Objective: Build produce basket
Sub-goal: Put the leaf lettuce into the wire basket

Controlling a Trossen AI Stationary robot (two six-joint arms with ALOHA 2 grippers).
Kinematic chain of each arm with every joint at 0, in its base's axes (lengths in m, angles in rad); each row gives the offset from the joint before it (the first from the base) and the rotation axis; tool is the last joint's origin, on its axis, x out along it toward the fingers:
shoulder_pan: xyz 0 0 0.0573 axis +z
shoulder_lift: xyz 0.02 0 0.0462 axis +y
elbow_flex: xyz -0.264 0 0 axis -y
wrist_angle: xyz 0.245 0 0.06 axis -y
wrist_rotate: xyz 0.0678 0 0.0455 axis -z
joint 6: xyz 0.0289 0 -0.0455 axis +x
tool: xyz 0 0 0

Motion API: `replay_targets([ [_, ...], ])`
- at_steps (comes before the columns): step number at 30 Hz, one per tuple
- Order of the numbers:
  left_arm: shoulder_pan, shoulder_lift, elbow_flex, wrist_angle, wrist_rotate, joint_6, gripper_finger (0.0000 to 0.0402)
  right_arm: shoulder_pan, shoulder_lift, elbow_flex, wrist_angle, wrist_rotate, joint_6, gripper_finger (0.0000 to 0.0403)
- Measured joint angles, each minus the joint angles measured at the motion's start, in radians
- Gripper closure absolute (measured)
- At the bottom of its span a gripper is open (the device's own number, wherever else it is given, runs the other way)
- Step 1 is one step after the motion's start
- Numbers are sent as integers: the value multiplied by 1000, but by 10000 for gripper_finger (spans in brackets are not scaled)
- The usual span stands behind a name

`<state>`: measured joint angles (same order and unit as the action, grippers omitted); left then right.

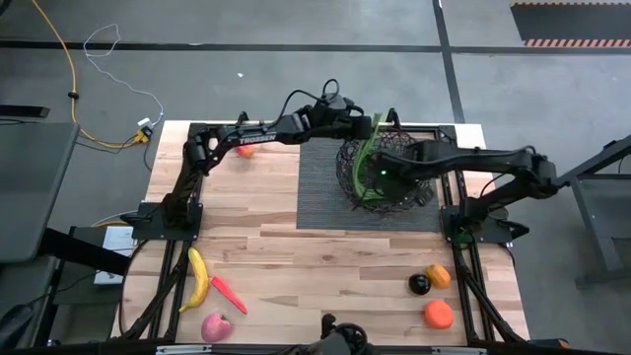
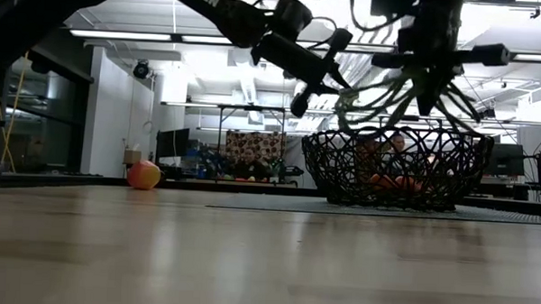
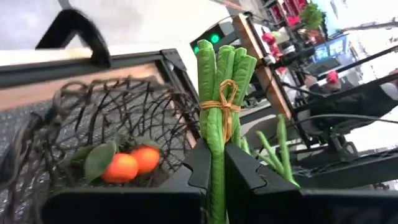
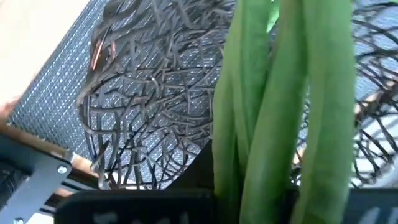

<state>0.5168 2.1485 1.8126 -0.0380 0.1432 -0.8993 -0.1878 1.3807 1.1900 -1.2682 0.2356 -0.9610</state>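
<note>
The bundle of long green beans, tied with tan string, hangs slantwise over the black wire basket, held at both ends. My left gripper is shut on one end at the basket's far rim. My right gripper is over the middle of the basket, shut on the other part of the bundle. Two small oranges with a leaf lie in the basket. The basket stands on a dark ribbed mat. My left gripper pinches the bean bundle between its two fingers, just short of the string tie, on the stretch near one end. The fingers lie across the beans. The bundle is clear of the basket and slants down toward my right gripper. My right gripper has the beans running between its two fingers, which point down over the basket. The gripper body hides the place of contact. The beans are clear of the basket's floor.
A red-yellow fruit lies at the far left under my left arm. A banana, a carrot and a pink apple lie near left. A dark fruit and two oranges lie near right.
</note>
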Motion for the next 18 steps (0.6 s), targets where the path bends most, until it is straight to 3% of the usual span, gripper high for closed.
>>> replay_targets([
  [9, -8, 79, 0, -26, 67, -39, 393, -12, 56, -9, 16, -45, -57, 403],
  [18, 9, 87, 0, -103, 58, 54, 393, -42, 57, -108, 78, -45, -69, 403],
])
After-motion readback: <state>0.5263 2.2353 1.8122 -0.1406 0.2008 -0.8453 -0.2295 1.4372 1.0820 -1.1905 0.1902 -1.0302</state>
